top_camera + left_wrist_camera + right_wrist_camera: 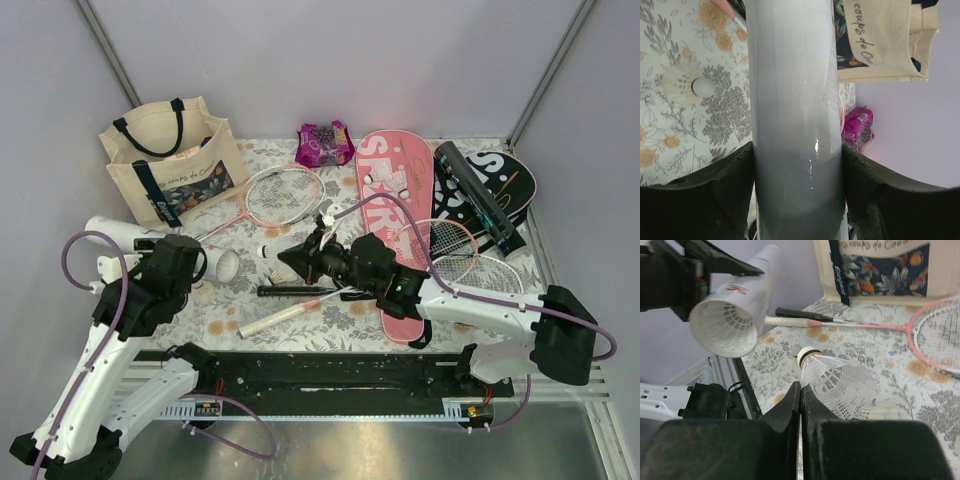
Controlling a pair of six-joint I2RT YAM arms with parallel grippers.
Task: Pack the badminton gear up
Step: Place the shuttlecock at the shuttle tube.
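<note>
**Q:** Why is the white tube (795, 100) held up off the flowered table (215, 322)?
**A:** The left gripper (797, 172) clamps around its middle, apparently offering the open mouth to the other arm for loading.
**Q:** And the right gripper (800, 395)?
**A:** Pinched tight on the feather skirt of a shuttlecock (840, 382), near the tube but apart from it.
**Q:** Which way do they point?
**A:** The tube's long axis runs across the table, mouth toward the right arm. The shuttlecock leads cork-first toward that mouth, not quite lined up.
</note>
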